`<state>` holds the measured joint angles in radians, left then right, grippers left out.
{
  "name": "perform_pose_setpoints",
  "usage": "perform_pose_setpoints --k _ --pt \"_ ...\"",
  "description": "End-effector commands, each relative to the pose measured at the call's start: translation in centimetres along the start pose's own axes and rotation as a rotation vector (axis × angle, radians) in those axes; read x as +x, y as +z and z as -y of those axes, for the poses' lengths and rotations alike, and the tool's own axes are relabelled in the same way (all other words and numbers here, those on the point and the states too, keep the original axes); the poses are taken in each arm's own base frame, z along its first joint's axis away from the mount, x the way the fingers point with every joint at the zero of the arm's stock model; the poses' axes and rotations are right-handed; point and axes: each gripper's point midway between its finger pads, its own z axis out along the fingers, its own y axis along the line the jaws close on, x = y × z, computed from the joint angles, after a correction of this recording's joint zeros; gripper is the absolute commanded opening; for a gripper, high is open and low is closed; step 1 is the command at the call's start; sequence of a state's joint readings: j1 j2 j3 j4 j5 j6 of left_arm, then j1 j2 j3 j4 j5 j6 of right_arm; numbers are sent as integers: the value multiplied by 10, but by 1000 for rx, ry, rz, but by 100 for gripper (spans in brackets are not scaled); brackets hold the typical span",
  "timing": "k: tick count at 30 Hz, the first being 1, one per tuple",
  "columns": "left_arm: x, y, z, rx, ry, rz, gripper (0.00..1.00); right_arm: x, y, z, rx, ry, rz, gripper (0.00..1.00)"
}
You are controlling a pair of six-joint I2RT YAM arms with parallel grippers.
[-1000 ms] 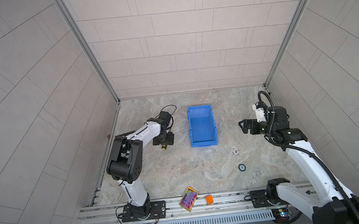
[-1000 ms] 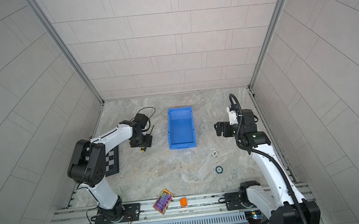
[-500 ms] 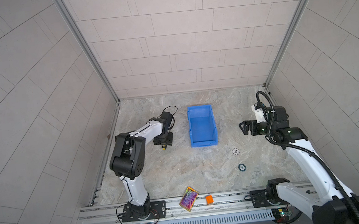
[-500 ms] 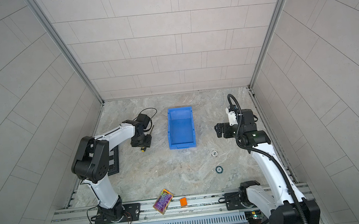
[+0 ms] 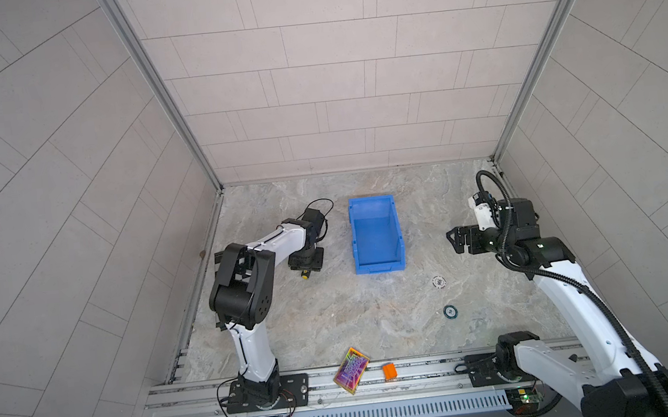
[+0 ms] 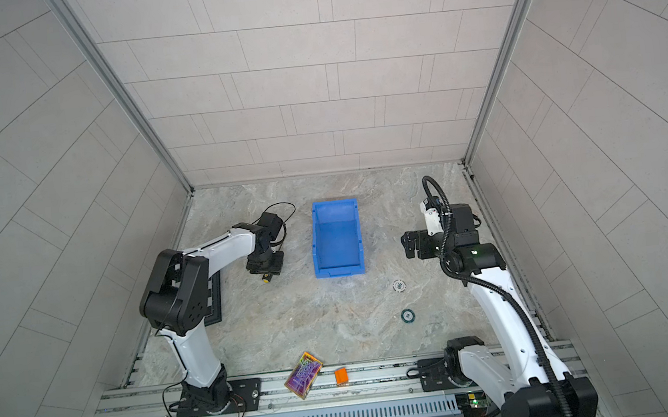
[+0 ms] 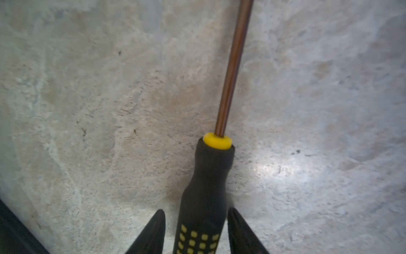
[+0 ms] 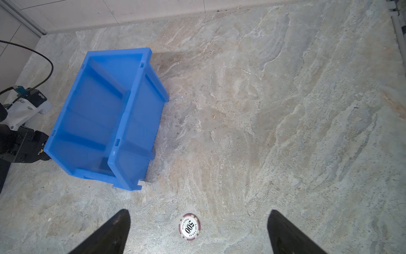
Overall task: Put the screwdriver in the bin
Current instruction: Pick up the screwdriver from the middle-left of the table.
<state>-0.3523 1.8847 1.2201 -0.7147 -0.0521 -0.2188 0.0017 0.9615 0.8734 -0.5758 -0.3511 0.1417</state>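
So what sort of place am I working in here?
Probably a lab robot test cell: pale panelled walls box in a stone-look tabletop, with the left arm and right arm bolted to a metal rail.

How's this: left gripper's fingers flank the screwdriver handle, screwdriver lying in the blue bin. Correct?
No. The screwdriver lies on the table, outside the bin; the left wrist view shows it. The left gripper does flank its handle.
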Motion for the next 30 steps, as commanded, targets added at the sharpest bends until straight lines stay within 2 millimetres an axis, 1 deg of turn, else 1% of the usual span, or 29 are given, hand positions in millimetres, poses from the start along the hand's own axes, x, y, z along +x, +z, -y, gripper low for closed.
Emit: perform_pose_setpoints --k 1,3,4,6,10,14,17,21,27,30 --pt "-1 1 3 -3 17 -15 47 -7 -11 2 29 -35 25 100" --pt "-1 0 2 -6 18 -11 42 -7 -13 3 40 -41 28 100" --pt "-2 0 2 -8 19 -10 41 -7 -14 3 41 -42 29 100" --pt "-2 -1 1 -9 20 -10 33 -7 -15 4 46 -45 32 100" --pt "-2 -2 0 -14 19 -9 28 -7 -17 5 55 -51 37 100" --pt "-6 -13 4 -1 16 12 20 -7 -20 5 60 -53 42 100" --pt "-10 -28 7 4 20 50 17 -7 -21 5 61 -50 44 100" --pt "-15 -52 12 -16 48 96 16 -8 -23 3 52 -40 52 100" --pt "-27 -98 14 16 22 206 10 -10 -29 2 55 -48 59 100" --pt "-33 -127 21 43 27 276 9 -10 -30 2 57 -46 60 100"
